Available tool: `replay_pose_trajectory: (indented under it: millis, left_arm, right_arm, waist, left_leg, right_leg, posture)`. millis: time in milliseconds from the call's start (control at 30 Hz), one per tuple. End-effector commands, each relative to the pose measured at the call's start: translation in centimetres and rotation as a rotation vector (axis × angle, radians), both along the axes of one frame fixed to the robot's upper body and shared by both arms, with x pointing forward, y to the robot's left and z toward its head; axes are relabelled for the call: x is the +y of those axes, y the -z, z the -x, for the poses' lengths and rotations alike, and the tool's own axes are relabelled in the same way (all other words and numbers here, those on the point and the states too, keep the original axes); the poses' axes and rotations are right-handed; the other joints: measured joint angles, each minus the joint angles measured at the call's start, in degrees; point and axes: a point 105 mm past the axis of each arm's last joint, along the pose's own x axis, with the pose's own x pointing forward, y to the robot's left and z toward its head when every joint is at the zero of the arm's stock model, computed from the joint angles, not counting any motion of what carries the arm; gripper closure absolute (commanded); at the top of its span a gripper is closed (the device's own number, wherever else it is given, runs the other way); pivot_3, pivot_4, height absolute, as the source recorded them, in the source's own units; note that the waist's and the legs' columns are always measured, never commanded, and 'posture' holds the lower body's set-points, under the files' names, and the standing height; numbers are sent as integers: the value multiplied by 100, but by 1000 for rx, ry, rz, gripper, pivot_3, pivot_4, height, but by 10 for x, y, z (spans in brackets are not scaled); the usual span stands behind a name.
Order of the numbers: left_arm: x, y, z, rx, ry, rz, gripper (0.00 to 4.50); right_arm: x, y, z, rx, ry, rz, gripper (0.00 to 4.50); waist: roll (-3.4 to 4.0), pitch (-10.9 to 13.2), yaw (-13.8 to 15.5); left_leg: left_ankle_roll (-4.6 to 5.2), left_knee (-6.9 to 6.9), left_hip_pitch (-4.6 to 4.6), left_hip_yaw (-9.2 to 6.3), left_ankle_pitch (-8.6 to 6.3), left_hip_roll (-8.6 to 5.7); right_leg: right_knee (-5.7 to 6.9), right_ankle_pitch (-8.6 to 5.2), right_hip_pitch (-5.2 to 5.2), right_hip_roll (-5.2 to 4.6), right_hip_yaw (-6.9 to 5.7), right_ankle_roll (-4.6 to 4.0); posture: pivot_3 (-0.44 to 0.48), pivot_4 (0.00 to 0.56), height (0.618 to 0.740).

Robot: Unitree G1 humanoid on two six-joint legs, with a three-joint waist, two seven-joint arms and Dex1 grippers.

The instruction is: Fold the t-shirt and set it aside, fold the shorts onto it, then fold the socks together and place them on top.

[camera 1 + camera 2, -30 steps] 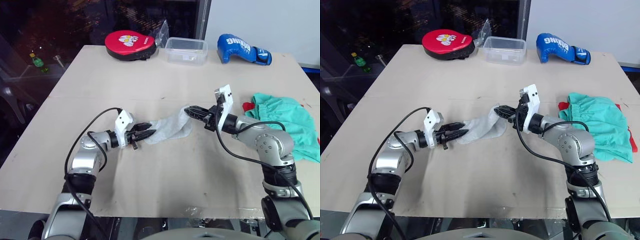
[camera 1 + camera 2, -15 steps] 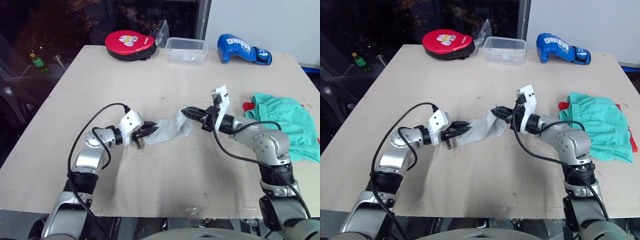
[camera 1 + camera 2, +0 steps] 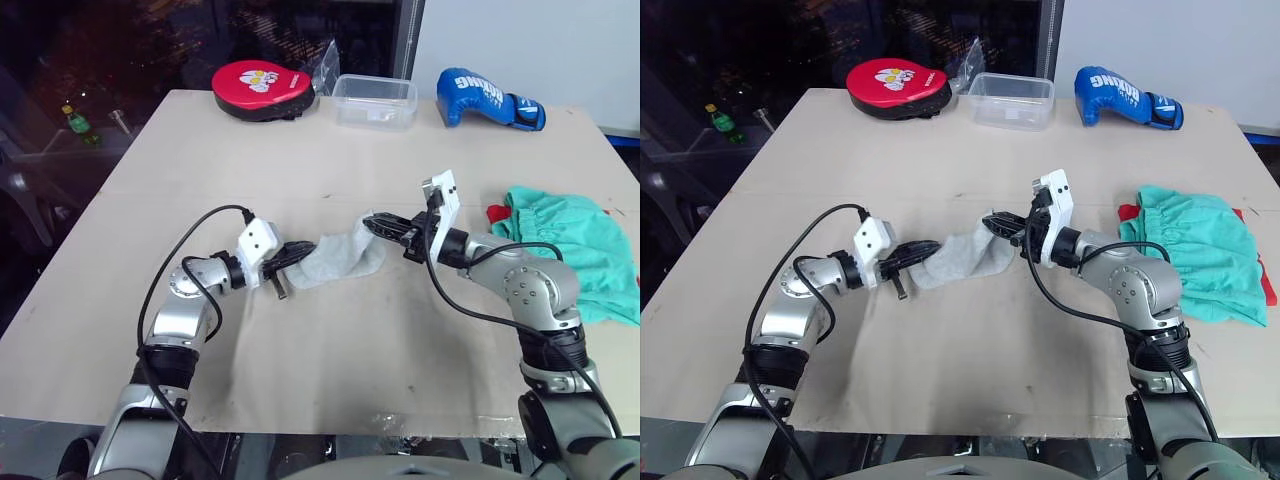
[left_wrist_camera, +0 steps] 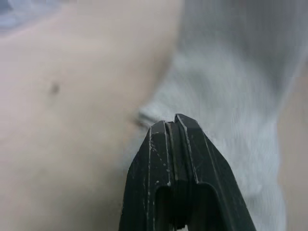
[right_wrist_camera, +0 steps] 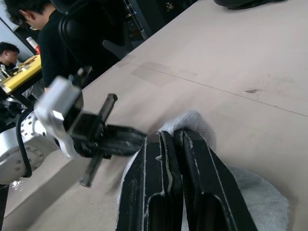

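The light grey socks [image 3: 342, 258] lie stretched across the middle of the table [image 3: 330, 350] between my two grippers. My left gripper [image 3: 300, 250] is shut on their left end; its fingertips [image 4: 174, 121] are pressed together with grey fabric [image 4: 231, 96] ahead and to their right. My right gripper [image 3: 372, 222] is shut on the right end and holds it slightly raised, with sock cloth [image 5: 255, 192] bunched by the fingers. The mint green shorts [image 3: 570, 245] lie crumpled at the right edge. A strip of the red t-shirt [image 3: 495, 213] peeks from under them.
Along the far edge stand a round red padded mitt [image 3: 262, 88], a clear plastic container [image 3: 374, 101] and a blue boxing glove [image 3: 488, 97]. A person in black [image 5: 53, 29] sits beyond the table in the right wrist view.
My left gripper has moved right onto the socks' left end and closed from open to shut. The right gripper kept its grip and shifted slightly left.
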Motion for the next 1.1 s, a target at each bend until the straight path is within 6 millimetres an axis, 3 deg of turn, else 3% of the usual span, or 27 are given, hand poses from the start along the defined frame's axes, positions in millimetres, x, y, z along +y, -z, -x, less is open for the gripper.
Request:
replay_pose_trajectory:
  millis: [33, 267, 1100]
  left_arm:
    - [16, -17, 12, 49, -2, 79, 4400]
    - [34, 1, 17, 99, -69, 2, 4400]
    - [22, 26, 9, 100, -73, -78, 4400]
  right_arm:
    - [-2, -20, -3, -68, 13, -32, 4500]
    - [-2, -16, -8, -50, 22, -24, 4500]
    - [-18, 46, -21, 62, 99, 197, 4500]
  waist:
    - [1, 1, -24]
    - [9, 6, 24]
    - [8, 8, 12]
  left_leg:
    - [0, 0, 0, 0, 0, 1]
    - [0, -2, 2, -1, 0, 0]
    - [-2, -3, 0, 2, 1, -1]
  right_leg:
    - [0, 0, 0, 2, 0, 0]
    - [-1, 0, 1, 1, -3, 0]
    - [-3, 0, 0, -2, -3, 0]
  posture:
    - [0, 150, 740]
    - [0, 150, 740]
    - [0, 150, 740]
